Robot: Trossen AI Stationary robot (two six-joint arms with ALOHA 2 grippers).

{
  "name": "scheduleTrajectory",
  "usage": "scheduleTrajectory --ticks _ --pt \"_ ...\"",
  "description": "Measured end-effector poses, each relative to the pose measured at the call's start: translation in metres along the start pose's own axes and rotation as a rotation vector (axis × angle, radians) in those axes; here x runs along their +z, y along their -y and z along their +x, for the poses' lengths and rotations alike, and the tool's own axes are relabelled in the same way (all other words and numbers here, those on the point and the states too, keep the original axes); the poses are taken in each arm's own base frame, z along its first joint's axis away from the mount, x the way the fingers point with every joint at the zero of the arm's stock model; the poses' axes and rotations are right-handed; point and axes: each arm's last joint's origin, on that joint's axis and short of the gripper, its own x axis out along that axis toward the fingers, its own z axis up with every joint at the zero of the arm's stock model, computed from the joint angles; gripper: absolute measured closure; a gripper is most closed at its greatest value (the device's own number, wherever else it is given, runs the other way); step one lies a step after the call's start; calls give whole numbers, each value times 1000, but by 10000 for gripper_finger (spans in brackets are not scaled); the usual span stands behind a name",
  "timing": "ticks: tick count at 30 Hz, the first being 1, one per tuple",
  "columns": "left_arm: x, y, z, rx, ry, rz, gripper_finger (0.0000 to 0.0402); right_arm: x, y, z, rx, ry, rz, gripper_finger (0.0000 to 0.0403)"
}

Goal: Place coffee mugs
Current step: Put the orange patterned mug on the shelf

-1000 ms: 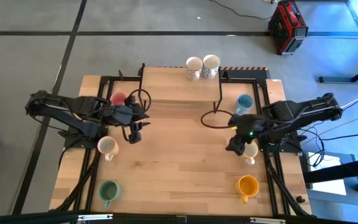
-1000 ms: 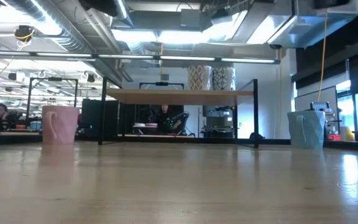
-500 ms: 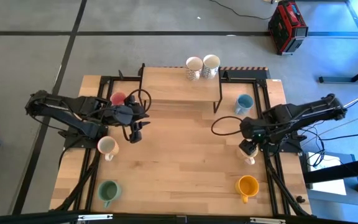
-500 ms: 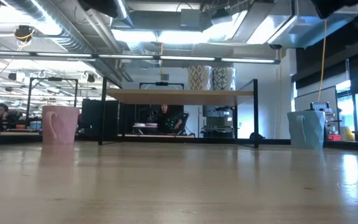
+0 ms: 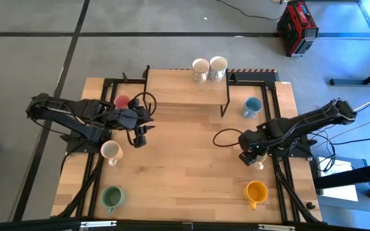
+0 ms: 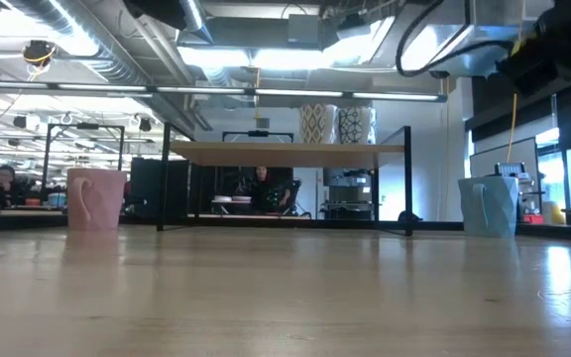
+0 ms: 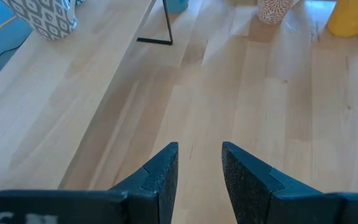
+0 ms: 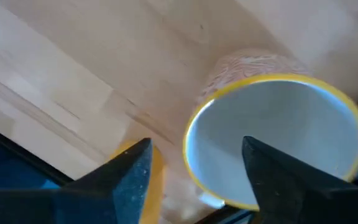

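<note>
My right gripper (image 8: 194,146) is open above the speckled cream mug (image 8: 272,134), which has a yellow rim and stands upright near the table's right edge (image 5: 258,160). One finger (image 8: 126,174) is outside the mug's wall and the other (image 8: 278,177) is over its hollow. Whether they touch it I cannot tell. My left gripper (image 7: 199,152) is open and hovers over bare wood left of centre (image 5: 140,136). Two patterned mugs (image 5: 209,68) stand on the raised shelf. Pink (image 5: 122,101), cream (image 5: 110,151), green (image 5: 112,197), light blue (image 5: 252,106) and orange (image 5: 256,190) mugs stand on the table.
A wooden shelf on thin black legs (image 5: 186,86) spans the far middle of the table. Black cable loops hang off both arms (image 5: 222,136). The broad wooden middle of the table (image 5: 185,160) carries no mugs. People sit in the room beyond (image 6: 259,183).
My right gripper has come down over the speckled mug, shifting a little toward the table's near edge, and its arm now shows at the upper right of the low view. Its cable loop swung with it. The mugs have stayed where they were.
</note>
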Motion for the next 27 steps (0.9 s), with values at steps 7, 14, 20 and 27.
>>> scheduleTrajectory --ticks 7,14,20,27 --pt "0 0 0 0 0 0 283 8 -4 17 -49 24 9 275" --pt "0 0 0 1 1 0 283 14 -11 26 -66 40 -18 382" --pt "0 0 0 0 1 0 283 23 -30 11 5 193 -44 387" --pt "0 -1 0 21 7 -1 283 57 -67 -11 63 368 -171 396"
